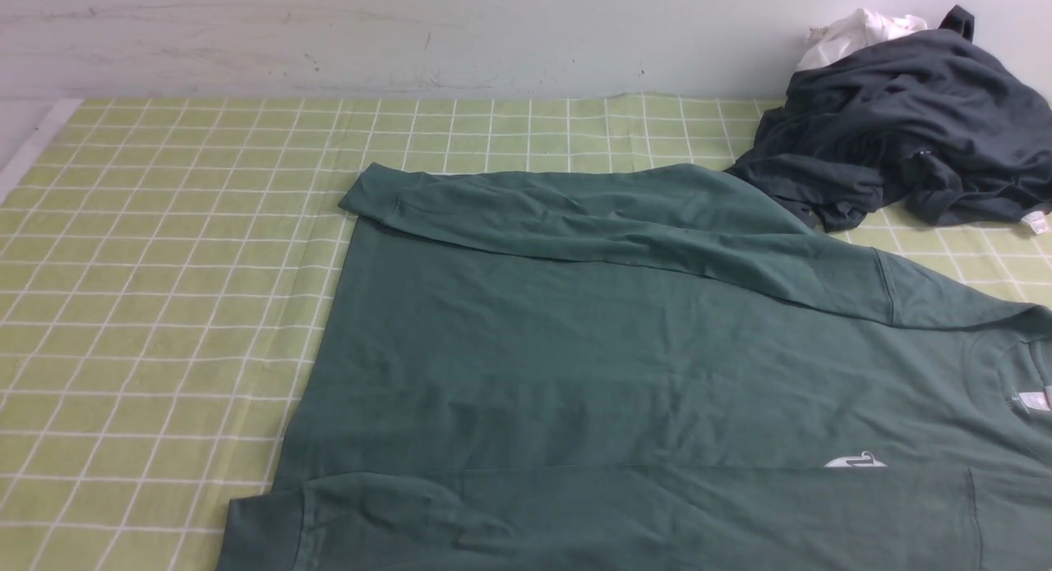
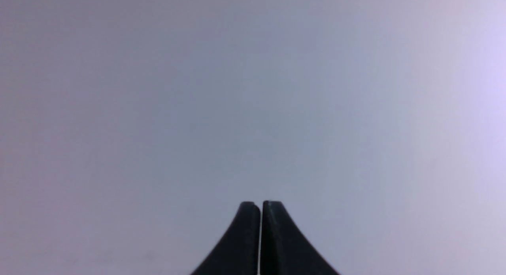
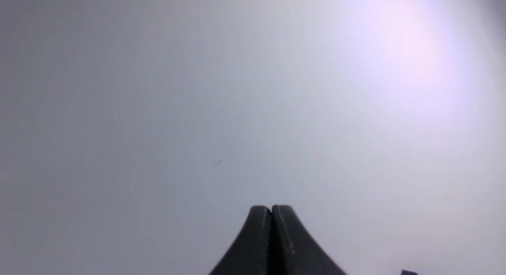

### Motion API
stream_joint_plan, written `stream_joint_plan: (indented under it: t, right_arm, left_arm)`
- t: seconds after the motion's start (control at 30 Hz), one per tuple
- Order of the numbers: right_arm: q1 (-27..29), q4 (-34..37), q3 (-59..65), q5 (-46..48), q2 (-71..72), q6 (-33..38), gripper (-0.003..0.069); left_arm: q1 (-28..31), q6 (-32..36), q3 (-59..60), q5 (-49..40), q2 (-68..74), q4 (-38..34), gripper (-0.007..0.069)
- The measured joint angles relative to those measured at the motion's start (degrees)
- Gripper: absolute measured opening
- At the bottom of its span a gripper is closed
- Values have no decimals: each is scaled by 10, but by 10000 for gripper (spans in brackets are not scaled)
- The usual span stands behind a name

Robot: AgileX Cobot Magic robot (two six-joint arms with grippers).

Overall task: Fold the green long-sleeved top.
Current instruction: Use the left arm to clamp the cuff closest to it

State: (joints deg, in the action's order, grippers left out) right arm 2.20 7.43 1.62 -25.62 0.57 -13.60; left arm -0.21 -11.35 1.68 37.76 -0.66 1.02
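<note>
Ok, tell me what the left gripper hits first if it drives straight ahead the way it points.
Only a plain pale surface lies ahead of the left gripper, possibly a wall; how far off is unclear. Nothing else shows in that line.

Yellow-green checked cloth (image 1: 164, 308) covers the tabletop, its white grid lines running back to a pale, scuffed wall (image 1: 411, 37). Far right corner: a dark charcoal garment (image 1: 896, 135) lies crumpled in a heap, and a small white cloth (image 1: 855, 33) pokes out behind it, against the wall.
</note>
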Motion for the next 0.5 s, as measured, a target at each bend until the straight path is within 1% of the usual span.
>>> stream_joint_plan:
  t: [0.03,0.07,0.13,0.17,0.2,0.3,0.33,0.37,0.4,0.5]
  right_arm:
    - [0,0,0,-16,0,-8,-16]
    - [0,-3,-5,-25,0,-16,-16]
    - [0,-16,-31,-14,-2,-17,-16]
    - [0,-31,-58,0,-10,-14,-16]
    - [0,-59,-99,30,-30,-6,-16]
    - [0,-125,-204,118,-107,10,-16]
    - [0,-140,-222,140,-127,12,-16]
    - [0,-171,-258,189,-174,14,-16]
    - [0,-182,-271,203,-195,14,-16]
    - [-1,-209,-307,300,-305,12,-16]
  left_arm:
    - [0,-23,-2,32,0,-1,-4]
    - [0,-44,-16,42,0,-1,-4]
    - [0,-59,-56,17,7,3,-4]
    - [0,-63,-92,-15,19,12,-4]
    - [0,-68,-150,-66,44,35,-4]
    - [0,-75,-253,-204,129,102,-4]
    - [0,-78,-268,-234,149,115,-4]
    - [0,-85,-290,-297,198,136,-4]
    - [0,-89,-298,-321,219,145,-4]
    - [0,-98,-303,-405,323,159,-4]
